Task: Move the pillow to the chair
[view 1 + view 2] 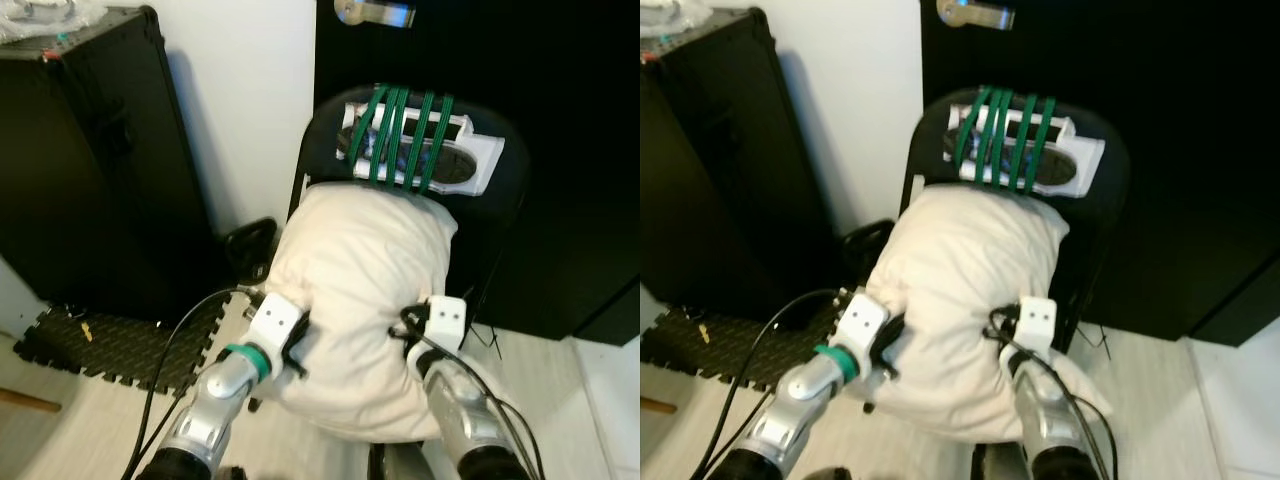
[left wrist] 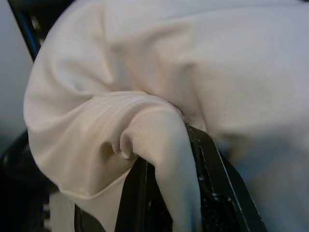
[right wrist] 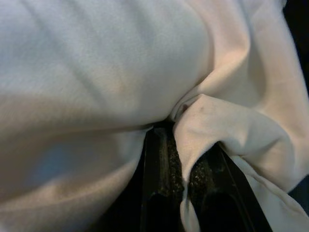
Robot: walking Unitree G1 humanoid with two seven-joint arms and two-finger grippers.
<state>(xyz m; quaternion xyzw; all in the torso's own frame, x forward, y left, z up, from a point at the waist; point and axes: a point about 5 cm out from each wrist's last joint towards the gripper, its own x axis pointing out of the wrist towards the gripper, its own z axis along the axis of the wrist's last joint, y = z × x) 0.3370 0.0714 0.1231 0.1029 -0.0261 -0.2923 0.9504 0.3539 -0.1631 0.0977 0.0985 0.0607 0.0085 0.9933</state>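
Note:
A cream pillow (image 1: 360,300) lies on a black chair (image 1: 500,190), its top end leaning against the backrest. My left gripper (image 1: 300,345) grips the pillow's left side, and the left wrist view has a fold of pillow (image 2: 164,145) pinched between the black fingers (image 2: 212,183). My right gripper (image 1: 420,335) holds the pillow's right side; in the right wrist view the pillow (image 3: 212,125) cloth is bunched between its fingers (image 3: 159,174). Both grippers are shut on the cloth.
Green cords (image 1: 400,135) strap a white device (image 1: 470,150) to the chair's backrest. A tall black case (image 1: 90,160) stands at the left against a white wall. A black foam mat (image 1: 110,345) lies on the pale floor below it. Behind the chair is a black door.

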